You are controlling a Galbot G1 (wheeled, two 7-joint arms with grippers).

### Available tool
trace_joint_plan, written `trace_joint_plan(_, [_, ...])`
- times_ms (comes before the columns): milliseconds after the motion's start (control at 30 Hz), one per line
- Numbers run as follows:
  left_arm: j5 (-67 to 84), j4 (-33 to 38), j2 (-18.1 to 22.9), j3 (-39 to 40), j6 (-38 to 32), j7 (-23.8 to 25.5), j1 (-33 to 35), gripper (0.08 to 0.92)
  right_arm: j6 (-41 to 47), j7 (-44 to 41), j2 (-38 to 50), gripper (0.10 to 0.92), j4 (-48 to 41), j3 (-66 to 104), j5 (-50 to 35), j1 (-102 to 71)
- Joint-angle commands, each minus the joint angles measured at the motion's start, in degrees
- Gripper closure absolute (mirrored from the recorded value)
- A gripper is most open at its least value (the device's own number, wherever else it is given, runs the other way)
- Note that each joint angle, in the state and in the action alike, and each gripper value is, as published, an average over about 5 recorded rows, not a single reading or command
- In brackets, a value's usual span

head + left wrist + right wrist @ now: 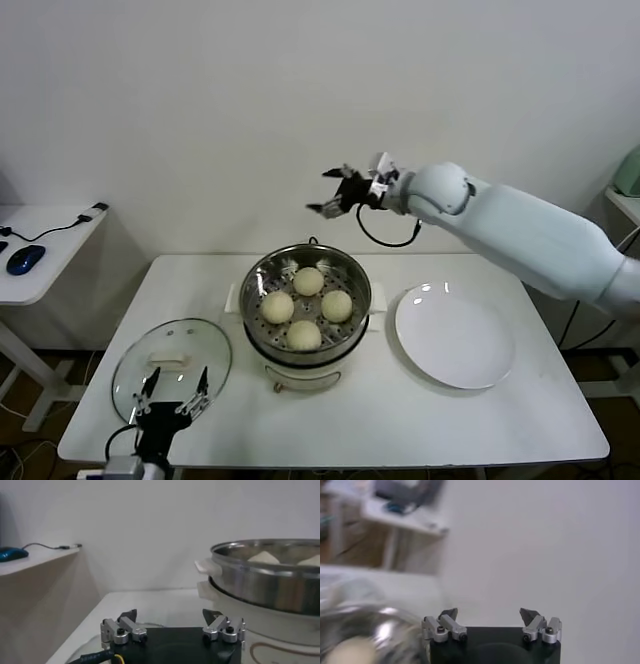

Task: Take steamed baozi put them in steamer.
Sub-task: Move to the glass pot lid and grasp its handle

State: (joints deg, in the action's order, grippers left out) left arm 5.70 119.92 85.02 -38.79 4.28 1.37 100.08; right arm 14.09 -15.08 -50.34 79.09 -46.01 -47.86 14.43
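Left gripper (pixel 172 392) (jaws apart) low; four smooth cream baozi (pixel 308 281) fill steamer (pixel 352 275).

Glossy white right arm (pixel 540 235), round joint, black looped cable, black hand (pixel 335 192) with silver screwed fingertips (pixel 541 629)

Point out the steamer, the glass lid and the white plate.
steamer (pixel 256 283): head view, left side of its steel rim.
glass lid (pixel 172 357): head view, its white handle.
white plate (pixel 455 335): head view, bare centre.

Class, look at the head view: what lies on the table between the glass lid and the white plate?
The steamer, with all four steamed baozi inside, stands between the glass lid and the white plate.
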Motion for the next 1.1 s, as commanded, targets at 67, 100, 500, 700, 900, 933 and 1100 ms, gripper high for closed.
trace_joint_plan(67, [0.6,-0.2,0.1,0.1,-1.8,0.1,0.1,0.177,-4.7,12.4,14.4,0.203,8.7,43.9,13.9,-40.9])
trace_joint_plan(100, [0.8,-0.2,0.0,-0.1,-2.4,0.1,-0.1,0.177,-5.3,11.8,14.4,0.202,9.2,48.6,14.8,-45.7])
trace_joint_plan(500, [0.1,0.0,-0.9,-2.5,-5.8,2.2,-2.2,0.177,-21.9,6.9,1.8,0.203,9.5,80.3,21.0,-83.7])
trace_joint_plan(700, [-3.0,-2.7,-2.1,-2.8,-10.5,2.7,-3.5,0.177,-29.7,7.1,-6.4,0.203,9.0,83.6,20.8,-91.1])
trace_joint_plan(900, [-9.3,-5.2,-2.5,-3.2,-14.1,0.8,-4.7,0.177,-36.0,7.2,-13.3,0.203,8.1,83.2,22.4,-96.6])
trace_joint_plan(933, [-10.8,-5.6,-2.6,-3.2,-15.1,0.2,-4.6,0.177,-36.2,7.3,-14.1,0.203,8.1,82.8,22.8,-97.3])
trace_joint_plan(1100, [-22.7,-8.8,-3.4,-3.3,-21.2,-7.1,-4.6,0.177,-36.2,8.2,-17.5,0.203,9.4,80.7,26.3,-100.2])
